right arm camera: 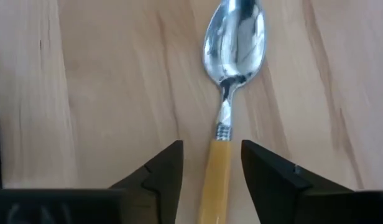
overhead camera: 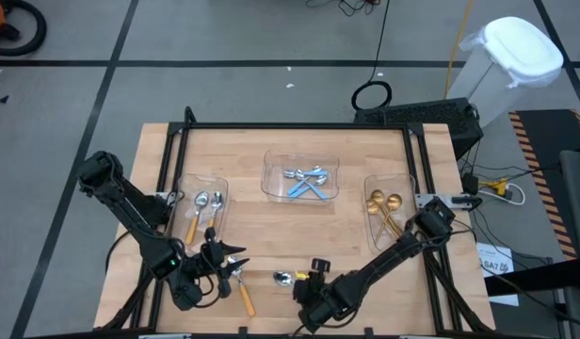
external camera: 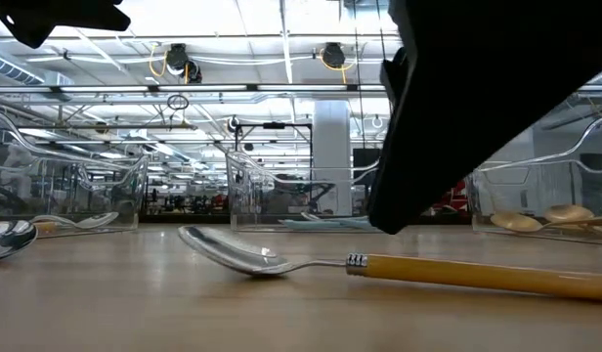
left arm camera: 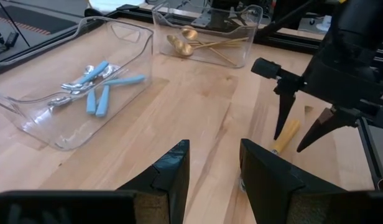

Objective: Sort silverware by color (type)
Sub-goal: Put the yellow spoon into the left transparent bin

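A light wooden tabletop (overhead camera: 271, 235) sits inside a black metal frame (overhead camera: 299, 126). Three clear plastic trays rest on it: the left tray (overhead camera: 221, 185), the middle tray (overhead camera: 271, 169) toward the far edge, and the right tray (overhead camera: 373, 184). The floor around is grey with dark lines. Beyond the far right corner stands a white lidded bin (overhead camera: 516, 52), with a yellow cable (overhead camera: 453, 56) running beside it. A coiled black cable (overhead camera: 371, 95) lies on the floor behind the table. At the top left corner is what may be a vacuum hose (overhead camera: 22, 24), only partly in view.
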